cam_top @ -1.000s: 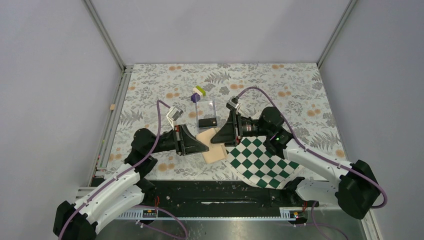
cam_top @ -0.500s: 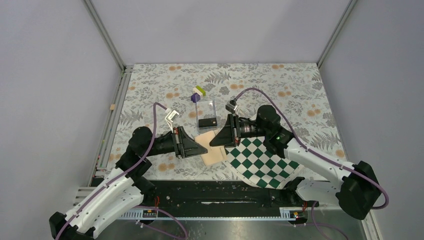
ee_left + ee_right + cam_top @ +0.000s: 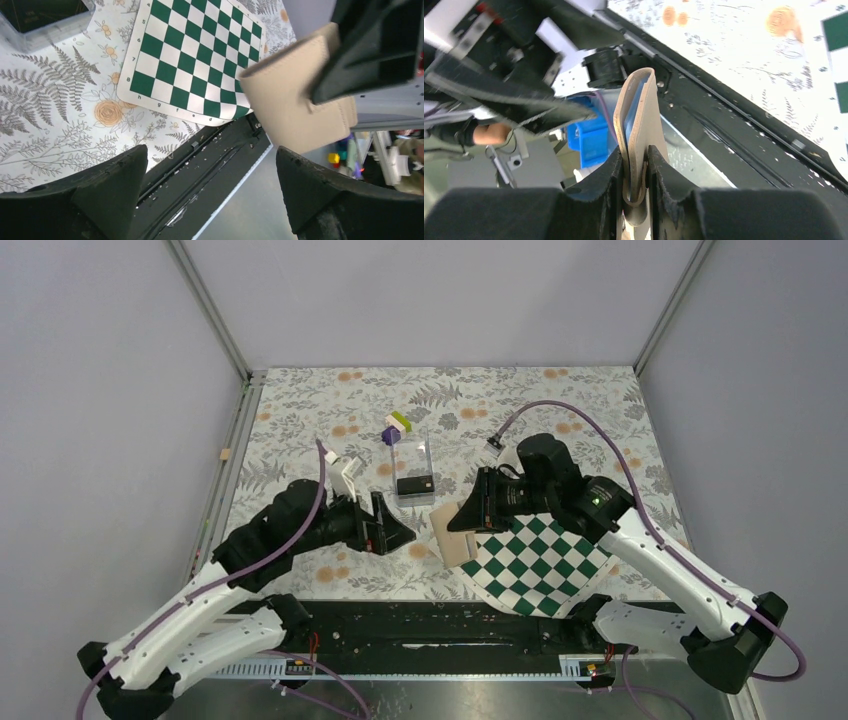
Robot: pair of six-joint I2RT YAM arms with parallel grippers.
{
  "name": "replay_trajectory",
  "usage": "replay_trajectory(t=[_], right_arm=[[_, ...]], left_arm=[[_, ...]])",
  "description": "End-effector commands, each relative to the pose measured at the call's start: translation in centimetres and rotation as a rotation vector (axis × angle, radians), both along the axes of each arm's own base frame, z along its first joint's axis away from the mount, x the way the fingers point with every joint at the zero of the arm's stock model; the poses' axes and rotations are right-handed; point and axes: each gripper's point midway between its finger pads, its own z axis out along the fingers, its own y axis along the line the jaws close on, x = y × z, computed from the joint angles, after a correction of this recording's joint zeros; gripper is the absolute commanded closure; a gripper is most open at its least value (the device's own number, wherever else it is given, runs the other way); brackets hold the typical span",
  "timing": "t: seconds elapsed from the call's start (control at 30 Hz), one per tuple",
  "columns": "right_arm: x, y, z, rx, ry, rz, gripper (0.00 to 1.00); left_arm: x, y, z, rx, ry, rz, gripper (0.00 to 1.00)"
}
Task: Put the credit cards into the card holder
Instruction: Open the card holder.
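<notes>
Lowered since earlier, card holder [image 3: 645, 117] was clamped in right gripper [image 3: 635, 167]; left gripper [image 3: 210, 172] had released; credit cards [image 3: 415, 483] apparently awaited insertion.

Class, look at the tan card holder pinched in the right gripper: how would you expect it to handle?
The card holder is probably pliable yet self-supporting: its free end stands out of the right gripper, only slightly bowed. Likely light, as a pinch at one edge carries it. It may spring open: its leaves gape, showing blue lining.

One wallet [image 3: 455, 537], one checkerboard [image 3: 530, 565], one case [image 3: 412, 462]
</notes>
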Motion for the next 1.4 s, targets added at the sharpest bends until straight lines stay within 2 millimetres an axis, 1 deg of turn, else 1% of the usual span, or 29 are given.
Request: replay_trajectory(t=[0.0, 0.1, 0.2, 0.23, 0.3, 0.33, 0.4, 0.5, 0.57, 0.63, 0.7, 0.77, 0.9, 0.93, 1.03, 1.07, 1.1, 1.2, 1.23, 1.27, 1.33, 1.37], right_arm=[[1.7, -1.3, -1.1, -0.103, 0.014, -0.143, 1.0], [2.8, -1.2, -1.5, -0.129, 0.016, -0.196, 1.0], [3.8, -0.9, -1.5, -0.143, 0.019, -0.23, 1.0], [4.1, -0.8, -1.5, -0.145, 0.022, -0.237, 1.0], [4.7, -0.5, -1.4, -0.152, 0.02, -0.247, 1.0], [5.0, -0.4, -1.4, -0.154, 0.019, -0.252, 1.0], [5.4, -0.1, -1.3, -0.158, 0.021, -0.258, 1.0], [5.6, 0.2, -1.0, -0.151, 0.024, -0.255, 1.0], [5.6, 0.2, -0.9, -0.149, 0.028, -0.251, 1.0], [5.4, 0.3, -1.0, -0.144, 0.035, -0.245, 1.0], [5.2, 0.4, -1.3, -0.135, 0.048, -0.239, 1.0], [4.9, 0.5, -1.5, -0.129, 0.059, -0.231, 1.0], [4.7, 0.6, -2.1, -0.129, 0.078, -0.221, 1.0], [4.6, 0.6, -2.2, -0.128, 0.08, -0.22, 1.0], [4.6, 0.5, -2.4, -0.132, 0.075, -0.216, 1.0], [4.7, 0.5, -2.3, -0.131, 0.068, -0.213, 1.0], [4.8, 0.5, -2.2, -0.128, 0.062, -0.211, 0.97], [5.2, 0.5, -1.7, -0.112, 0.035, -0.202, 0.84], [5.3, 0.4, -1.5, -0.106, 0.022, -0.201, 0.74], [5.5, 0.3, -1.3, -0.103, 0.009, -0.204, 0.6], [5.9, -0.4, -0.9, -0.101, -0.025, -0.218, 0.36], [6.1, -0.8, -0.7, -0.1, -0.043, -0.23, 0.25]], left_arm=[[1.3, -0.1, 1.6, 0.13, -0.165, 0.061, 0.01], [0.7, -2.1, 2.3, 0.217, -0.244, 0.039, 0.01], [0.1, -4.5, 2.2, 0.296, -0.283, 0.002, 0.01], [-0.4, -5.4, 2.5, 0.306, -0.303, -0.018, 0.01], [-1.0, -7.1, 2.6, 0.338, -0.335, -0.044, 0.01], [-1.2, -8.1, 2.3, 0.364, -0.347, -0.053, 0.01], [-1.6, -9.4, 2.2, 0.383, -0.368, -0.067, 0.01], [-1.4, -10.4, 1.3, 0.415, -0.363, -0.034, 0.01], [-0.5, -10.0, 1.1, 0.433, -0.363, 0.05, 0.03], [0.4, -9.4, 0.8, 0.45, -0.362, 0.13, 0.07], [1.1, -8.9, 0.7, 0.468, -0.366, 0.184, 0.14], [1.4, -8.9, 0.7, 0.485, -0.368, 0.209, 0.25], [1.7, -9.3, 0.6, 0.516, -0.375, 0.216, 0.52], [1.7, -9.3, 0.4, 0.531, -0.374, 0.213, 0.61], [1.5, -9.3, -0.1, 0.547, -0.362, 0.201, 0.93], [1.4, -9.1, -0.3, 0.549, -0.355, 0.201, 1.0], [1.3, -8.9, -0.4, 0.547, -0.347, 0.201, 1.0], [1.0, -8.4, -0.6, 0.516, -0.31, 0.206, 1.0], [1.0, -8.3, -0.6, 0.497, -0.291, 0.206, 1.0], [0.9, -8.2, -0.6, 0.464, -0.268, 0.201, 1.0], [0.9, -8.3, -0.6, 0.376, -0.207, 0.184, 1.0], [0.8, -8.7, -0.5, 0.314, -0.174, 0.161, 1.0]])
